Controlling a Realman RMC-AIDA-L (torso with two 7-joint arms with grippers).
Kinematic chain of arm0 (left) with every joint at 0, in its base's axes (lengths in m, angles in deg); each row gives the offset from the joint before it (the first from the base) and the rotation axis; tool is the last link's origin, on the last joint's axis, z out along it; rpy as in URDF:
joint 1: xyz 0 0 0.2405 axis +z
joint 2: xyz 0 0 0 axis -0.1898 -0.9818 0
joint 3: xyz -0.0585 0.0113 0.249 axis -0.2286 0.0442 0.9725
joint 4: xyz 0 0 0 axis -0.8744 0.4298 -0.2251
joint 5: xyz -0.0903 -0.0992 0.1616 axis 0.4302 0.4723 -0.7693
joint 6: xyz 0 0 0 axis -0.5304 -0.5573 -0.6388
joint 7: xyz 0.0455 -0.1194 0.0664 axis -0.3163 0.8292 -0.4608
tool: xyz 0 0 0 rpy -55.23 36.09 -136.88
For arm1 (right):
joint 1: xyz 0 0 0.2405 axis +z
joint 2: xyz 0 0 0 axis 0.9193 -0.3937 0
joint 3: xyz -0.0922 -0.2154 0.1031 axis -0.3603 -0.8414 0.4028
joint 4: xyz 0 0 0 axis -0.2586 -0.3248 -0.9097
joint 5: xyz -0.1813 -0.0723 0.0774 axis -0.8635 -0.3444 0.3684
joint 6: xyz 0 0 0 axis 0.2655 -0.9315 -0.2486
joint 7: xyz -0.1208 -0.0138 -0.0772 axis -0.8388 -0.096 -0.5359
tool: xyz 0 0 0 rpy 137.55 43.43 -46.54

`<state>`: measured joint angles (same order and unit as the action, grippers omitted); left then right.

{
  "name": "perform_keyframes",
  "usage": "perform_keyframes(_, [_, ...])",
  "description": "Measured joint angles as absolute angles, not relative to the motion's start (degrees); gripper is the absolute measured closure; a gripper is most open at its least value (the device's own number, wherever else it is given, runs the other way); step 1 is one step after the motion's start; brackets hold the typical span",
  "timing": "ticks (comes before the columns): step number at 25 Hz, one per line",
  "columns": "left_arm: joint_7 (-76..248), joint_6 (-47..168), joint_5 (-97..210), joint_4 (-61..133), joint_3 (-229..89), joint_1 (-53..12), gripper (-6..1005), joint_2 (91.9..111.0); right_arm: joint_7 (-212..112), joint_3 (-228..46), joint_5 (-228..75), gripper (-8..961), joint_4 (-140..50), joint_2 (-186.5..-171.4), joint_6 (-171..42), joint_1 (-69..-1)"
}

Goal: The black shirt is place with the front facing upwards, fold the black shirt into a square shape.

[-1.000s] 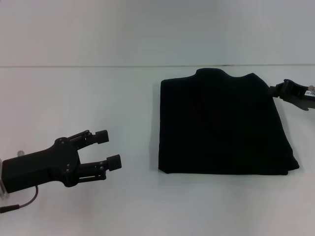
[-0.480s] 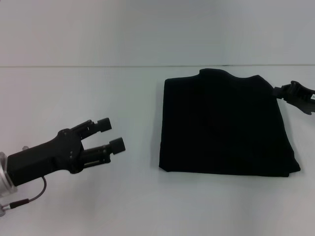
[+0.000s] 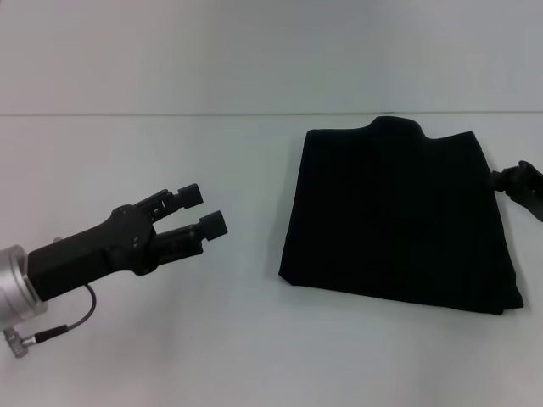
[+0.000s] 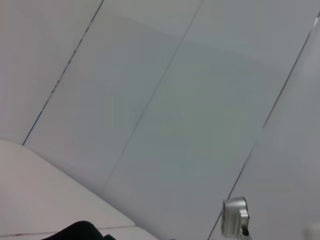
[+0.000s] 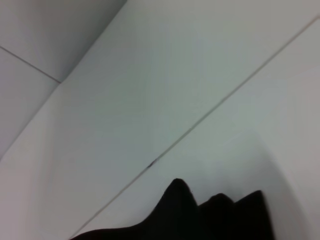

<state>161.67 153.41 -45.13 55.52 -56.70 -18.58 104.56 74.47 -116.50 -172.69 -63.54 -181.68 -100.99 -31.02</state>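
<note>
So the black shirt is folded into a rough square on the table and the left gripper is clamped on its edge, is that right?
Not quite. The black shirt does lie folded into a rough square on the table, but the left gripper is not on it. The head view shows it open, well off to the shirt's left with bare table between them. Only the right gripper is at the shirt's edge.

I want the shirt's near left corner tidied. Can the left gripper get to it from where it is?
Probably yes. The left gripper is open above bare table, apart from the black shirt, and nothing lies between it and that corner. The right gripper sits at the shirt's far right edge.
</note>
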Motion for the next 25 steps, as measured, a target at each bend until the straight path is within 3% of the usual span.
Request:
perform_keyframes(7, [162.6, 153.0, -45.1, 55.4, -56.8, -18.9, 51, 104.4, 67.9, -113.0, -168.8, 831, -63.9, -181.94, -103.8, -33.1])
perform_keyframes(10, [162.7, 152.7, -44.8, 55.4, -56.9, -18.8, 51, 104.41, 65.0, -112.6, -167.2, 777, -64.2, -181.36, -105.1, -34.0])
perform_keyframes(15, [162.7, 151.5, -43.9, 55.4, -56.9, -18.6, 51, 104.45, 63.2, -113.7, -167.4, 576, -64.3, -180.08, -104.8, -32.6])
perform_keyframes(21, [163.0, 150.6, -43.8, 55.4, -56.8, -18.8, 51, 104.31, 59.9, -114.4, -167.5, 298, -63.6, -180.95, -101.3, -29.2])
perform_keyframes(25, [163.6, 150.3, -43.7, 55.5, -56.8, -18.8, 51, 104.1, 59.4, -116.6, -167.5, 299, -62.9, -181.73, -98.0, -27.5])
